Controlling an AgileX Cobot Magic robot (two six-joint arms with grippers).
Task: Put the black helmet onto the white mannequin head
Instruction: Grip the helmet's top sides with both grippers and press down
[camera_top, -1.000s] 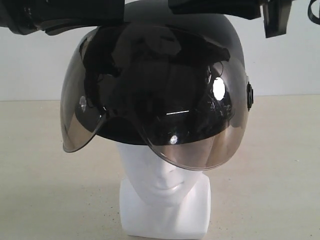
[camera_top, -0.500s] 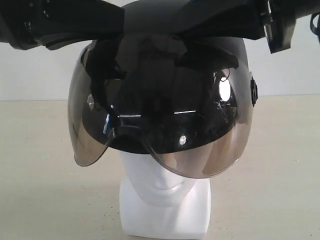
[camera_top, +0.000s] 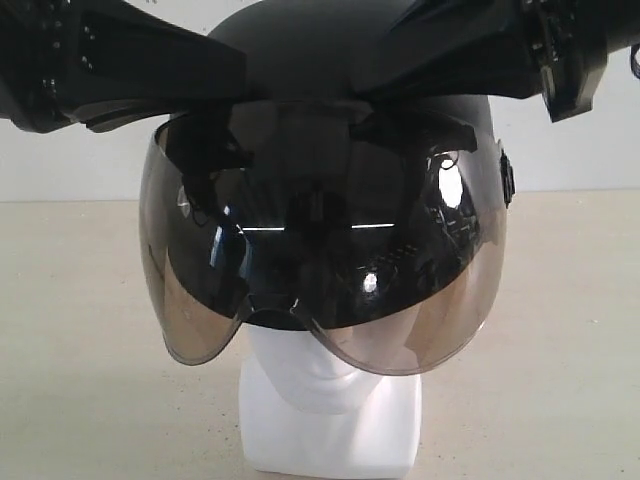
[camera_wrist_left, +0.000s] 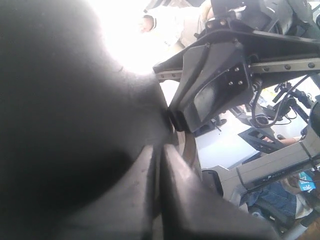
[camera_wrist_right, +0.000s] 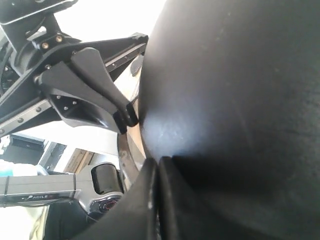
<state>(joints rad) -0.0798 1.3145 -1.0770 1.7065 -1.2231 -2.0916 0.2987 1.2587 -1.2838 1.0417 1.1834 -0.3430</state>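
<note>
The black helmet (camera_top: 330, 60) sits low over the white mannequin head (camera_top: 330, 420). Its smoky visor (camera_top: 330, 280) covers the face down to the chin, so only the chin, neck and blocky base show. My left gripper (camera_top: 232, 78) comes in from the upper left and my right gripper (camera_top: 405, 70) from the upper right, both against the top front of the shell. In the left wrist view the left gripper (camera_wrist_left: 161, 150) is shut and presses against the outside of the shell. In the right wrist view the right gripper (camera_wrist_right: 158, 162) presses against the shell the same way.
The beige tabletop (camera_top: 80, 380) spreads out on both sides of the head, with a white wall (camera_top: 60, 160) behind. The opposite arm's gripper body (camera_wrist_left: 210, 90) shows in the left wrist view.
The helmet has come down over the head, with the visor now hiding the mouth. It has also levelled and shifted slightly right. Both grippers came down with it.
</note>
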